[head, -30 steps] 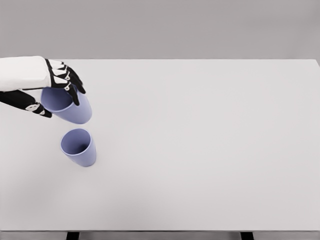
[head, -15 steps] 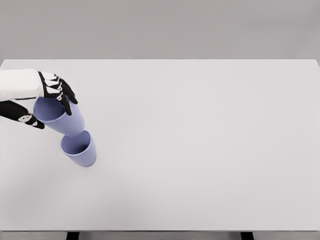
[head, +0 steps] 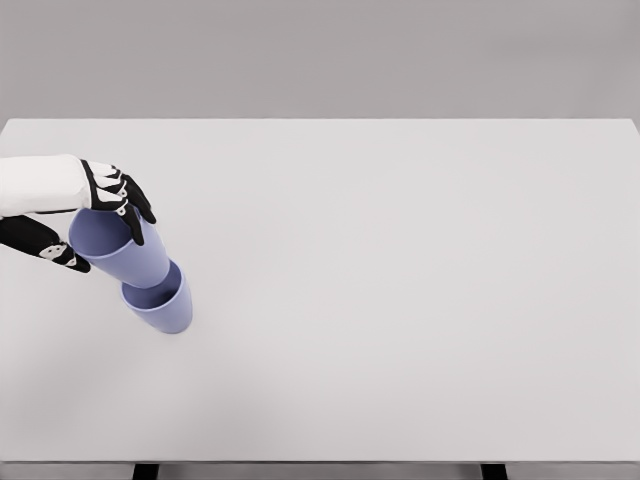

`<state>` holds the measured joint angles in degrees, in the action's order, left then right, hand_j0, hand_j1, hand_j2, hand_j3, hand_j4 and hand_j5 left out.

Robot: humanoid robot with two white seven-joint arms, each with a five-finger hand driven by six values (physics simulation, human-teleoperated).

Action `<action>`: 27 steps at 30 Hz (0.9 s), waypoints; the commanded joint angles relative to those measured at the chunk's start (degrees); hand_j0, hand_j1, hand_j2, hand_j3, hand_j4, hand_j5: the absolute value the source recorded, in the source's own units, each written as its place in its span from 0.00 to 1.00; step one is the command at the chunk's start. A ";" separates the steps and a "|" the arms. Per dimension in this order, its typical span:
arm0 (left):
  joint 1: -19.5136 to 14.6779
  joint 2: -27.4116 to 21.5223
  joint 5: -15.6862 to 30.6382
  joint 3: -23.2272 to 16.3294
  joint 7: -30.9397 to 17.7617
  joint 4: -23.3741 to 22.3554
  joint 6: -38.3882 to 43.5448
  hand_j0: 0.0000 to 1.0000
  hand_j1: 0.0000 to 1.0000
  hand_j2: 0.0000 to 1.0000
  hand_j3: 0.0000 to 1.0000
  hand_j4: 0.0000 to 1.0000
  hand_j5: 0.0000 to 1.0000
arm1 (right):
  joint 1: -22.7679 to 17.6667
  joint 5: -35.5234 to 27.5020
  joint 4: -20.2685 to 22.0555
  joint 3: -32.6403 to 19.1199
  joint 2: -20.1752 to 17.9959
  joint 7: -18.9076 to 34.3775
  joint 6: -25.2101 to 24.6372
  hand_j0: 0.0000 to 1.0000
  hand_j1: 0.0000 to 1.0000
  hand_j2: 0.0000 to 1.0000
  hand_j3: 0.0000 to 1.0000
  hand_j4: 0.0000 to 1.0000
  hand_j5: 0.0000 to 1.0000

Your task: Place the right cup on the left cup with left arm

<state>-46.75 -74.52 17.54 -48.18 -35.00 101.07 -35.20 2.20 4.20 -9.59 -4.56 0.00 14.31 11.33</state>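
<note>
Two lilac cups are at the table's left side. The lower cup [head: 165, 308] stands upright on the white table [head: 400, 280]. The upper cup [head: 125, 252] is tilted, mouth toward the upper left, its base inside the lower cup's mouth. My left hand [head: 92, 222] comes in from the left edge and is shut on the upper cup's rim, black fingers [head: 128, 200] over the far side and the thumb [head: 50, 248] on the near side. The right arm is out of view.
The table's front edge runs along the bottom, with two dark legs [head: 146, 470] showing below it. A grey wall lies behind the table.
My left hand has carried the held cup down and slightly left, from above the standing cup until its base has gone into that cup's mouth. The standing cup has not moved.
</note>
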 commanded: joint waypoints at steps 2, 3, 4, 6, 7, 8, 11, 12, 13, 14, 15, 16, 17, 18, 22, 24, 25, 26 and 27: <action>0.00 -0.02 0.48 0.11 0.00 0.00 0.20 0.54 0.54 0.54 0.54 0.54 0.54 | 0.09 0.02 0.01 -0.01 0.00 0.02 0.01 1.00 1.00 1.00 1.00 1.00 1.00; 0.00 -0.02 0.48 0.11 0.00 0.00 0.20 0.54 0.54 0.54 0.54 0.54 0.54 | 0.00 0.02 0.01 -0.01 0.00 0.02 0.01 1.00 1.00 1.00 1.00 1.00 1.00; 0.00 -0.02 0.48 0.11 0.00 0.00 0.20 0.54 0.54 0.54 0.54 0.54 0.54 | 0.09 0.02 0.01 -0.01 0.00 0.02 0.01 1.00 1.00 1.00 1.00 1.00 1.00; 0.00 -0.10 0.48 0.11 0.00 0.00 0.20 0.54 0.54 0.54 0.54 0.54 0.54 | 0.09 0.02 0.01 -0.01 0.00 0.02 0.01 1.00 1.00 1.00 1.00 1.00 1.00; 0.00 -0.10 0.48 0.11 0.00 0.00 0.20 0.54 0.54 0.54 0.54 0.54 0.54 | 0.00 0.02 0.01 -0.01 0.00 0.02 0.01 1.00 1.00 1.00 1.00 1.00 1.00; 0.00 -0.10 0.48 0.11 0.00 0.00 0.20 0.54 0.54 0.54 0.54 0.54 0.54 | 0.09 0.02 0.01 -0.01 0.00 0.02 0.01 1.00 1.00 1.00 1.00 1.00 1.00; 0.70 -0.19 0.48 0.11 0.00 0.00 0.20 0.54 0.54 0.54 0.54 0.54 0.54 | 0.09 0.02 0.01 -0.01 0.00 0.02 0.01 1.00 1.00 1.00 1.00 1.00 1.00; 0.79 -0.19 0.48 0.11 0.00 0.00 0.20 0.54 0.54 0.54 0.54 0.54 0.54 | 0.00 0.02 0.01 -0.01 0.00 0.02 0.01 1.00 1.00 1.00 1.00 1.00 1.00; 0.87 -0.19 0.48 0.11 0.00 0.00 0.20 0.54 0.54 0.54 0.54 0.54 0.54 | 0.09 0.02 0.01 -0.01 0.00 0.02 0.01 1.00 1.00 1.00 1.00 1.00 1.00; 0.87 -0.10 0.48 0.11 0.00 0.00 0.20 0.54 0.54 0.54 0.54 0.54 0.54 | 0.00 0.02 0.01 -0.01 0.00 0.02 0.01 1.00 1.00 1.00 1.00 1.00 1.00; 0.87 -0.10 0.48 0.11 0.00 0.00 0.20 0.54 0.54 0.54 0.54 0.54 0.54 | 0.00 0.02 0.01 -0.01 0.00 0.02 0.01 1.00 1.00 1.00 1.00 1.00 1.00; 0.96 -0.02 0.48 0.11 0.00 0.00 0.20 0.54 0.54 0.54 0.54 0.54 0.54 | 0.00 0.02 0.01 -0.01 0.00 0.02 0.01 1.00 1.00 1.00 1.00 1.00 1.00; 1.40 0.07 0.39 0.11 0.00 0.00 0.20 0.54 0.54 0.54 0.54 0.54 0.54 | 0.00 0.02 0.01 -0.01 0.00 0.02 0.01 1.00 1.00 1.00 1.00 1.00 1.00; 1.93 0.25 0.30 0.11 0.00 0.00 0.20 0.54 0.54 0.54 0.54 0.54 0.54 | 0.00 0.02 0.01 -0.01 0.00 0.02 0.01 1.00 1.00 1.00 1.00 1.00 1.00; 2.10 0.51 0.12 0.19 0.00 0.00 0.20 0.54 0.54 0.54 0.54 0.54 0.54 | 0.00 0.02 0.01 -0.01 0.00 0.02 0.01 1.00 1.00 1.00 1.00 1.00 1.00; 2.19 0.51 0.04 0.19 0.00 0.00 0.20 0.54 0.54 0.54 0.54 0.54 0.54 | 0.00 0.02 0.01 -0.01 0.00 0.02 0.01 1.00 1.00 1.00 1.00 1.00 1.00; 2.19 0.51 0.04 0.19 0.00 -0.08 0.20 0.54 0.54 0.54 0.54 0.54 0.54 | 0.09 0.02 0.01 -0.01 0.00 0.02 0.01 1.00 1.00 1.00 1.00 1.00 1.00; 2.19 0.51 -0.05 0.19 0.00 -0.08 0.20 0.54 0.54 0.54 0.54 0.54 0.54 | 0.09 0.02 0.01 -0.01 0.00 0.02 0.01 1.00 1.00 1.00 1.00 1.00 1.00; 2.28 0.51 -0.14 0.19 0.00 -0.08 0.20 0.54 0.54 0.54 0.54 0.54 0.54 | 0.00 0.02 0.01 -0.01 0.00 0.02 0.01 1.00 1.00 1.00 1.00 1.00 1.00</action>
<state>-44.47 -73.96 17.06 -48.07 -34.99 101.00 -35.19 2.20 4.20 -9.58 -4.56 0.00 14.31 11.33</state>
